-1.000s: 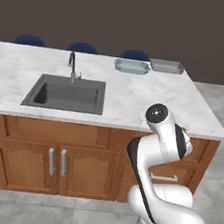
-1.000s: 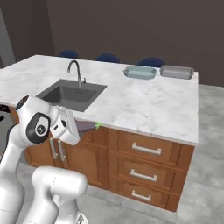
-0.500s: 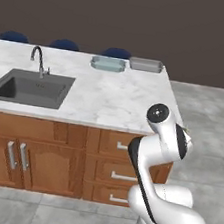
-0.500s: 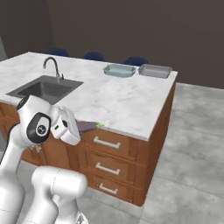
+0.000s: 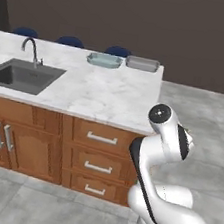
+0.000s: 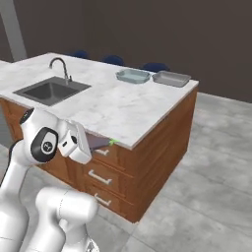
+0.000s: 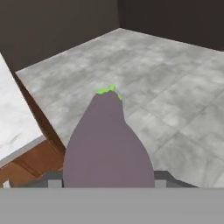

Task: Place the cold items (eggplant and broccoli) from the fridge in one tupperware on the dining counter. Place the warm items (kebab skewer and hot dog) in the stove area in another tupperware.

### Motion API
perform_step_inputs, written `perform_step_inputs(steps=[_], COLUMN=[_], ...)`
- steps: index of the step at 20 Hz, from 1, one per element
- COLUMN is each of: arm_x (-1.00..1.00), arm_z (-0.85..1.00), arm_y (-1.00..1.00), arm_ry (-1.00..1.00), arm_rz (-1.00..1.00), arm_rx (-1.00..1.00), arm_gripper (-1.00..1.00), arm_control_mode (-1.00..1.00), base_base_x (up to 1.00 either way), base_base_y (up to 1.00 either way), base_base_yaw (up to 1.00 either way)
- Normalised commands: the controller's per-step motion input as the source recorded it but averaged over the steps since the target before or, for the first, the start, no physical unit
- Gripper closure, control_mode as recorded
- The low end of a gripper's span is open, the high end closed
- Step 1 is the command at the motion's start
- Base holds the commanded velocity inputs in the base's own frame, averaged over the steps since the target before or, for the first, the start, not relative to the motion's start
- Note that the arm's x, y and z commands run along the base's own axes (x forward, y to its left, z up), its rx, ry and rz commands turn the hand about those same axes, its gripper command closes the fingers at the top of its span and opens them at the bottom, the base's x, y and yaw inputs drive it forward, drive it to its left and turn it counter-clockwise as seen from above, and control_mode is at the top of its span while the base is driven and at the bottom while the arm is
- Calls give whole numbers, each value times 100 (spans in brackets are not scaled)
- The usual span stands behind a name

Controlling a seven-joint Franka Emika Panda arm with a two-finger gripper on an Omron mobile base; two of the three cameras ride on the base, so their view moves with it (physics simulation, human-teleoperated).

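The eggplant (image 7: 107, 144) fills the lower centre of the hand view, pinched in the gripper (image 6: 98, 143) (stem forward). Carry it level to a tupperware (image 6: 132, 75), upper centre of the right base view, and lower it fully before releasing.

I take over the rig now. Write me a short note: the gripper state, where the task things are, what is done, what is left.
Gripper: shut on the eggplant, stem end pointing away from the hand, carried beside the counter.
Two tupperware containers, a blue-green one and a grey one, sit side by side at the far edge of the counter; nothing shows inside either.
Done: eggplant picked up.
Left: put the eggplant in one container, add the broccoli, then put the kebab skewer and hot dog in the other.
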Motion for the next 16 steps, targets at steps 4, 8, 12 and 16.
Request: perform_step_inputs(steps=[4,8,12,16], arm_x=[0,0,0,0], arm_z=[0,0,0,0], arm_y=[0,0,0,0], arm_ry=[0,0,0,0], arm_rz=[0,0,0,0], arm_rx=[0,0,0,0], arm_gripper=[100,100,100,100], arm_control_mode=[100,100,100,100], base_base_x=[30,64,79,67], base_base_y=[-100,-100,-100,-100], base_base_yaw=[35,36,34,35])
